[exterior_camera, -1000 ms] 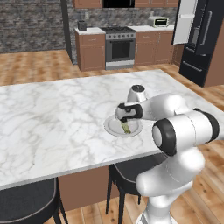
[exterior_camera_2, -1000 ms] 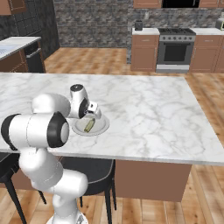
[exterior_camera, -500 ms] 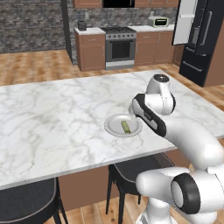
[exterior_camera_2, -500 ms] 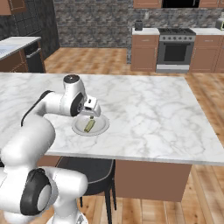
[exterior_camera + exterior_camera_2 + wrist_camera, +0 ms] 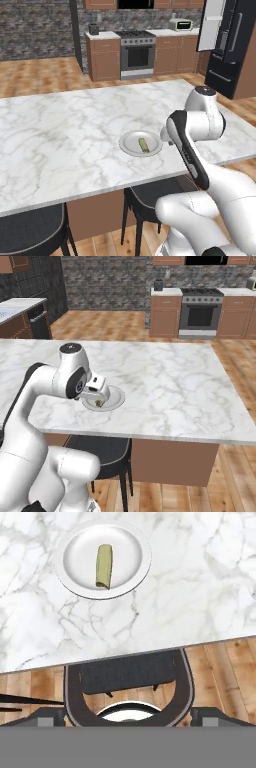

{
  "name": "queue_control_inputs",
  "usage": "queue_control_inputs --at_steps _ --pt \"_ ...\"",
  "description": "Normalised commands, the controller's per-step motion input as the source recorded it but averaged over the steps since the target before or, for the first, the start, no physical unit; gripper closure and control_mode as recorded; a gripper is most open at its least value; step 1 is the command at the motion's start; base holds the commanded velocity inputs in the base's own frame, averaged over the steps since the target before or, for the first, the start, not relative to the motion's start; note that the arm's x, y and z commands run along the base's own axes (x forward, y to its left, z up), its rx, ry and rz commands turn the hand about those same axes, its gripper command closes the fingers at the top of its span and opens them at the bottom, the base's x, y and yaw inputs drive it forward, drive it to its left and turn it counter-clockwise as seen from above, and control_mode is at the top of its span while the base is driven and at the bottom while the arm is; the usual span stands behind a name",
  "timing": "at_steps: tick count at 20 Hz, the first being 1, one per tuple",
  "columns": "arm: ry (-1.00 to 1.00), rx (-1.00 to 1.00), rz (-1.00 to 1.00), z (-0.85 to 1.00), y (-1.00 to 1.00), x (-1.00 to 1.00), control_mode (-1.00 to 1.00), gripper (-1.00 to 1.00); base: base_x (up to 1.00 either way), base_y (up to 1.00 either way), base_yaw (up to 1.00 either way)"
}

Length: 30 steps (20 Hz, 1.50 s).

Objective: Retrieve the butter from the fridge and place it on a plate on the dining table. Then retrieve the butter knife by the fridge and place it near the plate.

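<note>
Already the small pale yellow-olive stick of butter (image 5: pixel 104 566) lies flat on the round shallow light-grey plate (image 5: pixel 131 549), which rests on the white grey-veined marble table (image 5: pixel 60 135), so the first half of the task looks done as things stand. In the left base view the butter (image 5: pixel 144 145) sits near the plate's middle, clear of the raised rim (image 5: pixel 126 147). The tool (image 5: pixel 98 396) stands with its jaws wide and holds nothing; in the right base view it shows across the upper-left part of the plate (image 5: pixel 118 397), and the hand view looks down past the table's edge at a dark round-backed stool (image 5: pixel 129 679) and the wooden floor (image 5: pixel 220 667), with the plate ahead of the tool and off toward the upper left of that view. Well away from the tool, at the far right of the left base view, stands the tall black double-door fridge (image 5: pixel 235 47) with one door open. The step in hand, I judge, is the turn from butter to knife. The next move calls for lifting the arm clear of the table and driving the base toward the fridge, where the butter knife should be sought; from here I cannot make it out.
</note>
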Motion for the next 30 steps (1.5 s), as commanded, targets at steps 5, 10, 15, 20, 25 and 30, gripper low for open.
queue_control_inputs --at_steps 5,10,15,20,25,30 --pt "0.09 0.0 0.0 0.0 0.02 -1.0 -1.0 -1.0 0.0 0.0 0.0" --pt "0.07 -0.01 0.0 -0.03 0.1 -0.78 -1.0 -1.0 0.0 0.0 0.0" --pt "0.0 0.0 0.0 -0.17 0.01 -0.22 -1.0 -1.0 0.0 0.0 0.0" --pt "0.0 0.0 0.0 0.0 0.0 -0.01 -1.0 -1.0 0.0 0.0 0.0" --pt "0.0 0.0 0.0 0.0 0.0 0.0 -1.0 -1.0 0.0 0.0 0.0" --pt "0.0 0.0 -0.07 -0.03 -0.2 -0.06 1.0 -1.0 -0.05 -0.56 -0.14"
